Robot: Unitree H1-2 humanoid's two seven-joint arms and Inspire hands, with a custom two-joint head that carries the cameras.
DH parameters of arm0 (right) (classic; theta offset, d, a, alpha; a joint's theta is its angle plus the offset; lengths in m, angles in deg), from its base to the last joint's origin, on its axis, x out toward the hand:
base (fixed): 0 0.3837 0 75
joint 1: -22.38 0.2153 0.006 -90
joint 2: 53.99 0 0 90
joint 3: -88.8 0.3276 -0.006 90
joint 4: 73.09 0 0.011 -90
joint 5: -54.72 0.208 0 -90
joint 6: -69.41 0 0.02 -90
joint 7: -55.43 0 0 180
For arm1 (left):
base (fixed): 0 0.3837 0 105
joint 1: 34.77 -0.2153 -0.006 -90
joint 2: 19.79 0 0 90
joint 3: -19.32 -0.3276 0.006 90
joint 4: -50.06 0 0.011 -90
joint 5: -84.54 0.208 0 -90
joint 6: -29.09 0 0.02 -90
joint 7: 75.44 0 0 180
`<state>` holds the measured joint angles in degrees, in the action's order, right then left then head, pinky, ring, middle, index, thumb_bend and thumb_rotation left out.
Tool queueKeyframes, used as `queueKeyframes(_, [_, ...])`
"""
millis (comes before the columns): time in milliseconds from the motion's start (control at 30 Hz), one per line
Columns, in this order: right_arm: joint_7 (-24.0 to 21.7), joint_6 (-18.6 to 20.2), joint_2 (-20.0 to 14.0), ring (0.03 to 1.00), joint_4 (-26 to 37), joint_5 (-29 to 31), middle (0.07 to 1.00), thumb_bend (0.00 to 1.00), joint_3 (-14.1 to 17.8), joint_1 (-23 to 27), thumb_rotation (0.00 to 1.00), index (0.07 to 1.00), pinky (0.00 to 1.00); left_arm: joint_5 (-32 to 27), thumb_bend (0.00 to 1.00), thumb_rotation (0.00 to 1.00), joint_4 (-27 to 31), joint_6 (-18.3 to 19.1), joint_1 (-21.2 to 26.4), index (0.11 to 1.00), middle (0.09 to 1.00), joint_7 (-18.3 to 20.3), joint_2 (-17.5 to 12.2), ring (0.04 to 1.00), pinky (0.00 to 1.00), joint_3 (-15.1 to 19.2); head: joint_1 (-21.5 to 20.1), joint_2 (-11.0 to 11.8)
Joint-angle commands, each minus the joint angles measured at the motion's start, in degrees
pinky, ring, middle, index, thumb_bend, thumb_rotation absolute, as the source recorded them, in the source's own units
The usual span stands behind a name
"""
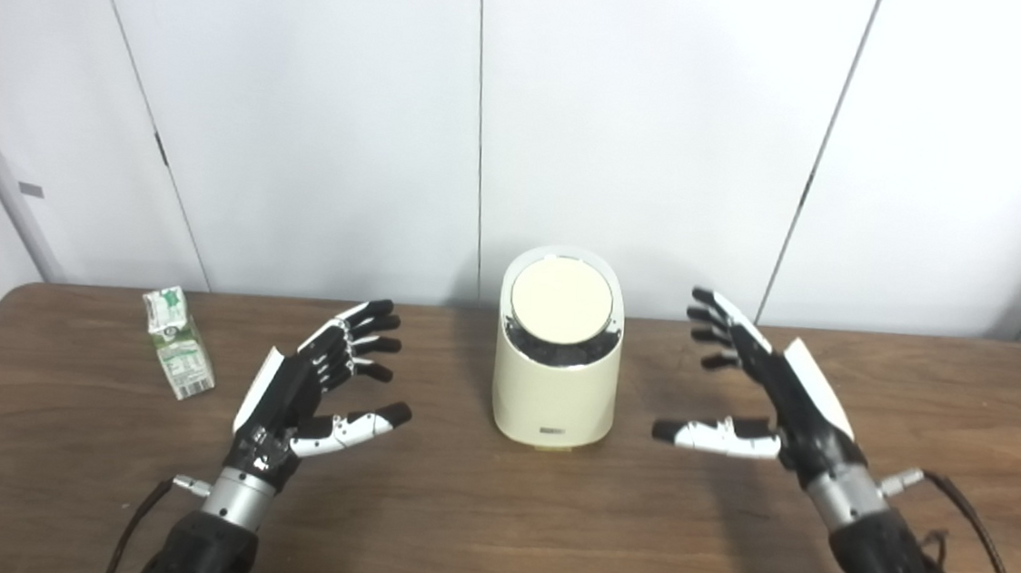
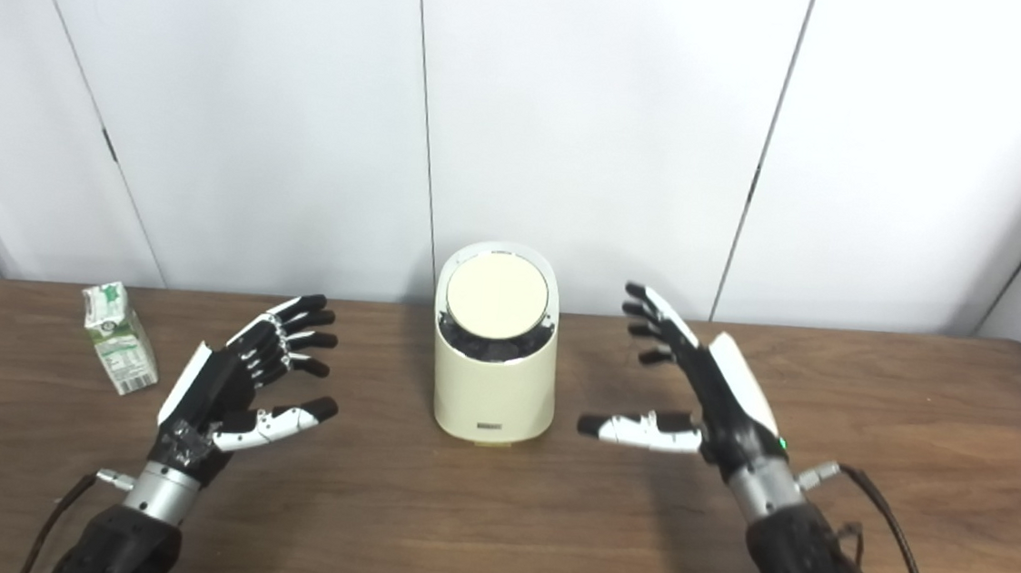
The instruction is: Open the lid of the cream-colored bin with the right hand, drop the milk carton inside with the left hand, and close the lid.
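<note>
A cream-colored bin (image 1: 554, 390) stands upright at the middle of the wooden table, its round lid (image 1: 561, 301) shut and tilted toward me. A small green and white milk carton (image 1: 178, 343) stands at the far left of the table. My left hand (image 1: 321, 376) is open and empty, hovering between the carton and the bin, apart from both. My right hand (image 1: 753, 388) is open and empty, to the right of the bin with its fingers spread, not touching it. The bin also shows in the right eye view (image 2: 494, 376).
The brown wooden table (image 1: 492, 522) runs the full width of the view. White wall panels stand right behind its far edge. A cable (image 1: 983, 533) trails from my right wrist at the lower right.
</note>
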<state>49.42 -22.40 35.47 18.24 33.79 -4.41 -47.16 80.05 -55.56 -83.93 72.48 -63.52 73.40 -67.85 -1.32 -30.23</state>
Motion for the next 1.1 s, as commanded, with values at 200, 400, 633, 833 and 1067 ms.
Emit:
queueKeyframes(200, [-0.7,6.3,-0.1,0.860,3.8,-0.9,0.927,0.74,-0.2,6.7,0.34,0.948,0.76,-0.2,0.73,0.15,1.5,-1.8,1.6,0.878,0.830,-0.3,-0.9,0.762,0.63,0.3,-0.4,0.1])
queueKeyframes(400, [-0.7,8.3,-0.8,0.854,4.2,-3.8,0.890,0.75,-1.7,9.4,0.39,0.937,0.76,-0.2,0.73,0.15,1.5,-1.9,1.6,0.880,0.833,-0.2,-0.8,0.766,0.63,0.2,-0.3,0.0])
queueKeyframes(633, [-1.1,9.7,-0.6,0.839,2.7,-4.6,0.876,0.78,-2.4,12.5,0.43,0.926,0.73,0.0,0.74,0.17,1.5,-2.0,1.5,0.879,0.832,-0.5,-0.3,0.762,0.63,0.0,-0.1,0.0])
queueKeyframes(833, [-2.4,11.6,-0.2,0.852,1.5,-4.4,0.891,0.76,-3.5,15.1,0.41,0.938,0.76,-0.2,0.73,0.16,1.4,-2.4,1.5,0.879,0.832,-0.2,-0.5,0.766,0.63,0.0,-0.2,-0.1])
queueKeyframes(1067, [-2.6,12.2,0.0,0.837,-0.2,-6.0,0.888,0.77,-5.4,17.4,0.41,0.935,0.70,-0.3,0.73,0.14,1.7,-1.8,1.3,0.879,0.833,-0.2,-0.6,0.767,0.64,0.1,-0.2,-0.3])
